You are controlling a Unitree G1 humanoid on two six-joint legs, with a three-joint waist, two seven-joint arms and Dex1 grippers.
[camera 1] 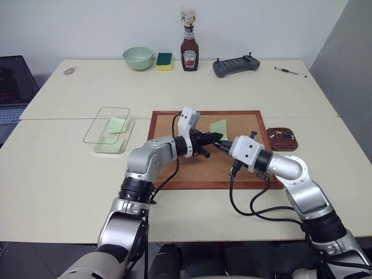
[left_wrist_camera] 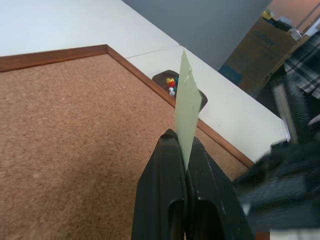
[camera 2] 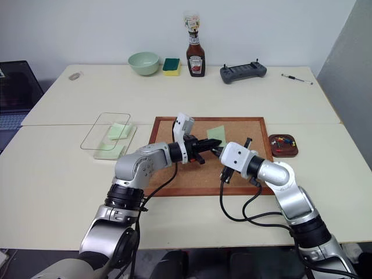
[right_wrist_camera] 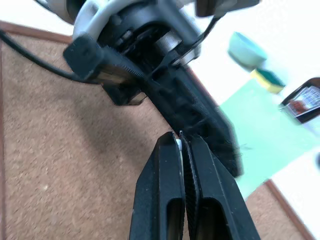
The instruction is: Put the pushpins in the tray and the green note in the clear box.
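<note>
Four cameras, all aimed at the corkboard (camera 1: 212, 150)

My two head eyes are looking forward and down from behind the table's near edge, sharing the whole table (camera 2: 302, 110) around the corkboard. My left wrist camera is sitting close over the cork, facing along its fingers toward the tray (left_wrist_camera: 161, 79) past the corkboard's corner. My right wrist camera is hovering just as close, facing the left gripper (right_wrist_camera: 200, 112).
</note>
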